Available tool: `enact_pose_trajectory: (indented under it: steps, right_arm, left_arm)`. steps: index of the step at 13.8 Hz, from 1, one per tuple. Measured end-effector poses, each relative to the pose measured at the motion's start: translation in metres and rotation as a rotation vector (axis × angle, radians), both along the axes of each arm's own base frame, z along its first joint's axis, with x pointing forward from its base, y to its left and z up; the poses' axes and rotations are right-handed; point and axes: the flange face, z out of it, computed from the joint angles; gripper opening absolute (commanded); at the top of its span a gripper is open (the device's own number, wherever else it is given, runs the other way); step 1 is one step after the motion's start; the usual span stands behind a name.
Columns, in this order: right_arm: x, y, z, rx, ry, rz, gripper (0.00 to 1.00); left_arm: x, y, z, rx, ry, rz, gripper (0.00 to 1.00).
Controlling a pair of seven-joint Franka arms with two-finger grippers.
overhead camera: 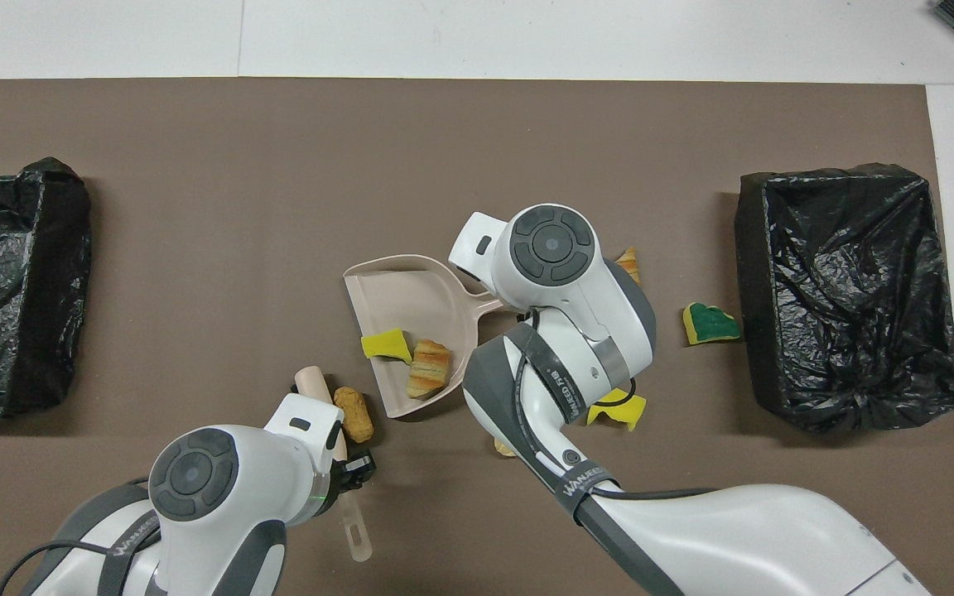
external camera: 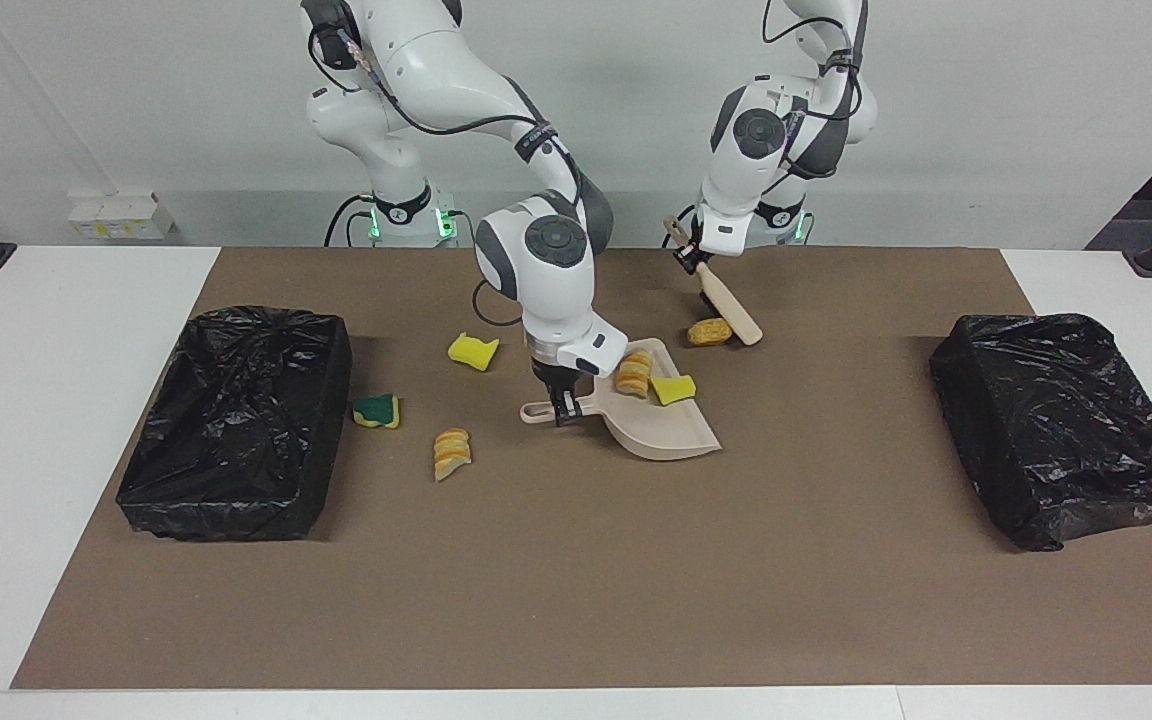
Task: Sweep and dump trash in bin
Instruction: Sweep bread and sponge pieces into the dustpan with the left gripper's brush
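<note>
My right gripper [external camera: 563,408] is shut on the handle of the beige dustpan [external camera: 666,430], which rests flat on the brown mat. In the pan lie a striped bread chunk [external camera: 634,372] and a yellow sponge piece [external camera: 674,387]. My left gripper [external camera: 693,256] is shut on the beige brush [external camera: 731,312], tilted with its head down on the mat. The head touches a tan bread chunk [external camera: 709,331] just outside the pan's mouth [overhead camera: 354,414], nearer to the robots. More trash lies loose: a yellow sponge [external camera: 473,350], a green-and-yellow sponge [external camera: 376,410] and a striped bread piece [external camera: 451,452].
A black-bagged bin [external camera: 236,420] stands at the right arm's end of the mat, close to the green-and-yellow sponge. A second bin [external camera: 1061,425] stands at the left arm's end. White table [external camera: 56,400] borders the mat.
</note>
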Motion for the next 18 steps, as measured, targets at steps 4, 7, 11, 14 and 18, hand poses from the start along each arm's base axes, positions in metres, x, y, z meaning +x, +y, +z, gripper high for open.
enact_pose_trajectory:
  steps: [4, 7, 11, 14, 18]
  right_arm:
    - [0.004, -0.003, 0.006, 0.005, -0.010, -0.007, 0.00]
    - [0.006, -0.006, 0.008, 0.006, -0.014, -0.011, 0.00]
    - [0.007, -0.005, 0.009, 0.008, -0.016, -0.013, 0.00]
    - [0.011, -0.013, 0.009, 0.009, -0.016, -0.026, 0.00]
    - [0.018, -0.026, 0.011, 0.042, -0.001, -0.072, 0.00]
  left_arm:
    - [0.015, -0.025, -0.004, -0.094, -0.073, -0.024, 0.00]
    - [0.035, -0.045, 0.010, -0.173, -0.144, 0.017, 0.00]
    - [0.076, -0.070, 0.024, -0.261, -0.214, 0.070, 0.00]
    - [0.098, -0.062, 0.035, -0.279, -0.234, 0.105, 0.00]
    - [0.121, -0.028, 0.051, -0.253, -0.231, 0.127, 0.00]
